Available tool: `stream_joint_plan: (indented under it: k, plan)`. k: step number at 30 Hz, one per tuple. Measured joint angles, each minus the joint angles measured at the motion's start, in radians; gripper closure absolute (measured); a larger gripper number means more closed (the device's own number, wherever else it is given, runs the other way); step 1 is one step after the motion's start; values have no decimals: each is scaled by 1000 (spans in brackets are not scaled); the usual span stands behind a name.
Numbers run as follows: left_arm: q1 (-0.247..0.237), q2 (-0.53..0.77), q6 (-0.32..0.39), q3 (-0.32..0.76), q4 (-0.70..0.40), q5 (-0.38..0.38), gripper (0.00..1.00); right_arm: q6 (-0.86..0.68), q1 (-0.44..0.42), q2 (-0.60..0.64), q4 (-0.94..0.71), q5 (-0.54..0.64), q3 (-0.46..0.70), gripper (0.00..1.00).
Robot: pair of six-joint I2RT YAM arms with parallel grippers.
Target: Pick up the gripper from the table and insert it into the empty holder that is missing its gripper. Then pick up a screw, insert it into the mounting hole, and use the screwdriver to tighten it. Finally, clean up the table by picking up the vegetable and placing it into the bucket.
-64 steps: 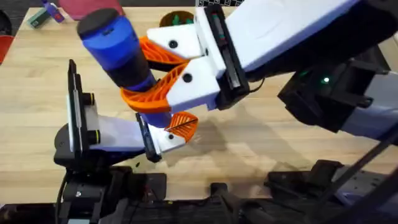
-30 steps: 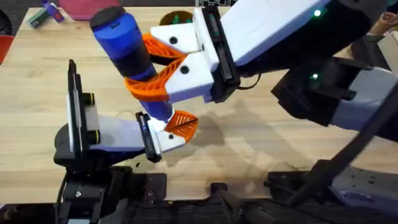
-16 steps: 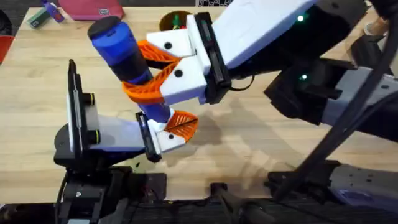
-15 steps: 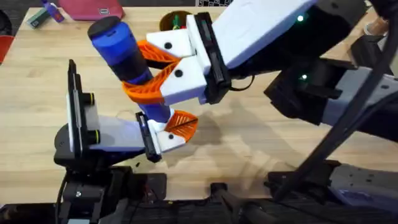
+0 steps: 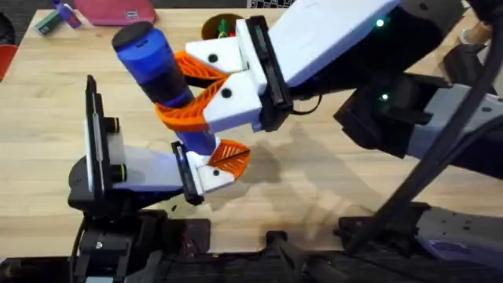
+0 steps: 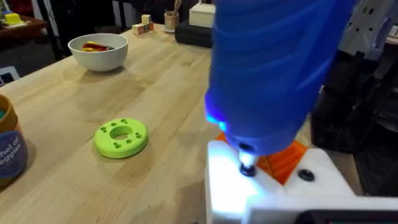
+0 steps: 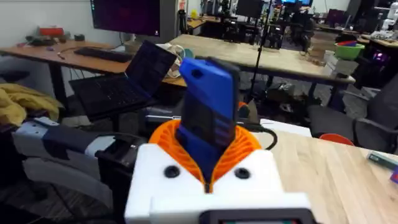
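My right gripper (image 5: 171, 93) reaches across the table and is shut on the blue screwdriver (image 5: 149, 59), which stands tilted, tip down. In the left wrist view the screwdriver (image 6: 273, 68) presses its metal tip (image 6: 247, 168) onto the white holder (image 6: 242, 193), beside a dark dot. The orange gripper (image 6: 286, 160) sits in that holder, which is part of my left gripper (image 5: 212, 167) low over the table. The screw is hidden under the tip. The bucket (image 6: 9, 149) stands at the edge of the left wrist view. I cannot make out the vegetable.
A round green disc (image 6: 121, 135) with holes lies on the wood near the left gripper. Farther off stands a white bowl (image 6: 98, 50) holding yellow and red pieces. A pink item (image 5: 118, 11) and a small blue object (image 5: 63, 14) lie at the table's far edge.
Over the past two seconds the right arm shifted slightly left and the screwdriver's top swayed a little. Nothing has moved in the last half second.
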Motion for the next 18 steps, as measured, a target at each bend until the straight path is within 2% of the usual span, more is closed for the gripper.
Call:
stream_joint_plan:
  k: [12, 18]
  plan:
    - [0, 0, 0, 0, 0, 0, 995, 0, 0, 0, 5, -7, -1, 978]
    - [0, 0, 0, 0, 0, 0, 995, 0, 3, -3, 89, -10, -6, 978]
